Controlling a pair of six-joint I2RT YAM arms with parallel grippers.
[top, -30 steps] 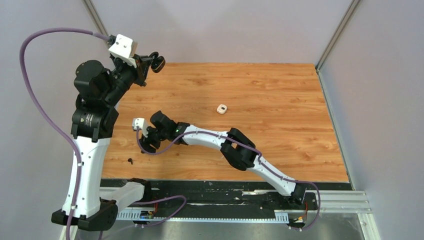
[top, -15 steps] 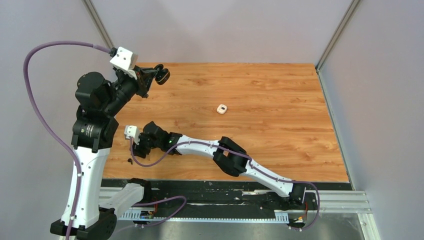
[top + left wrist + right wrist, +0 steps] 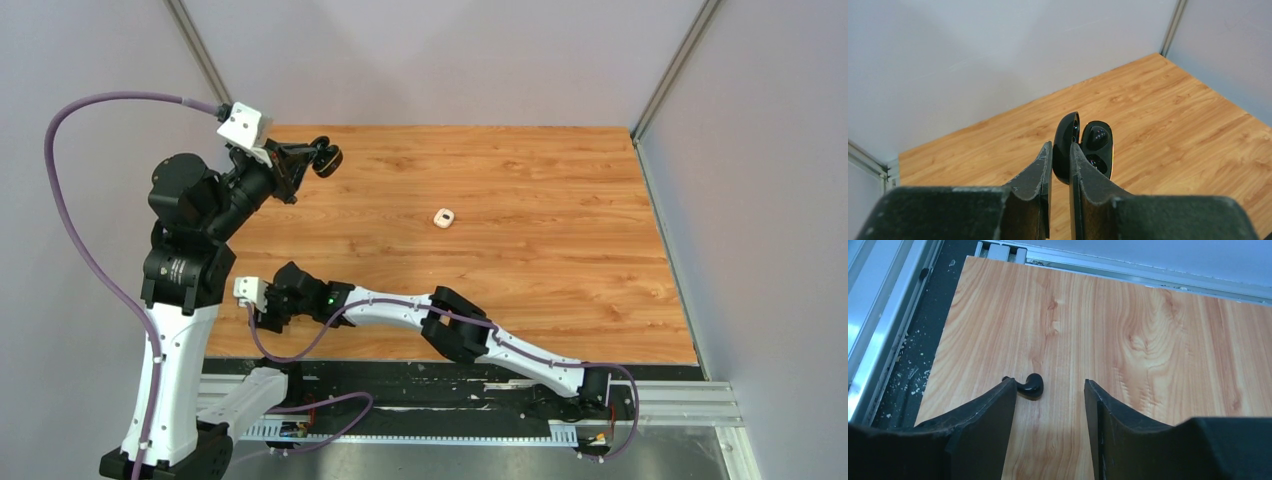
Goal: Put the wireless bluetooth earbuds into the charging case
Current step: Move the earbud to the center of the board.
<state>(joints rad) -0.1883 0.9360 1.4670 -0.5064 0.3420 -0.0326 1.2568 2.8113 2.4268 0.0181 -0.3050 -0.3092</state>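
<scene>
Earbuds in sight number just 1: a black stemmed earbud (image 3: 1029, 386) lies on the wood-grain tabletop (image 3: 560, 230) at its near left corner. It is close to the black strip (image 3: 908, 365) and aluminium rail (image 3: 878, 315) that edge the boards. We see the right gripper (image 3: 1049, 385) reaching across to that corner, its jaws about half apart with nothing between them. The earbud sits just inside the finger on the left of the wrist view, and we cannot tell whether they touch.

Further back on the left, the left gripper (image 3: 305, 160) is raised over the far left part of the boards. It is clamped tight on a black charging case (image 3: 1097, 145), which hangs open in the air. Toward the middle of the table rests a small white object (image 3: 444, 217) with a dark mark on top, well apart from both arms. Pale grey walls (image 3: 450, 60) close the space on 3 sides, with metal posts (image 3: 675, 65) at the far corners.

Only the right wrist view shows the earbud; from above, the right arm covers that spot. Only the left wrist view shows that the fingers pinch 1 half of the case, seen edge-on, while the other half faces us with its glossy hollows. Pale flecks on the black strip appear in the right wrist view and from above.
</scene>
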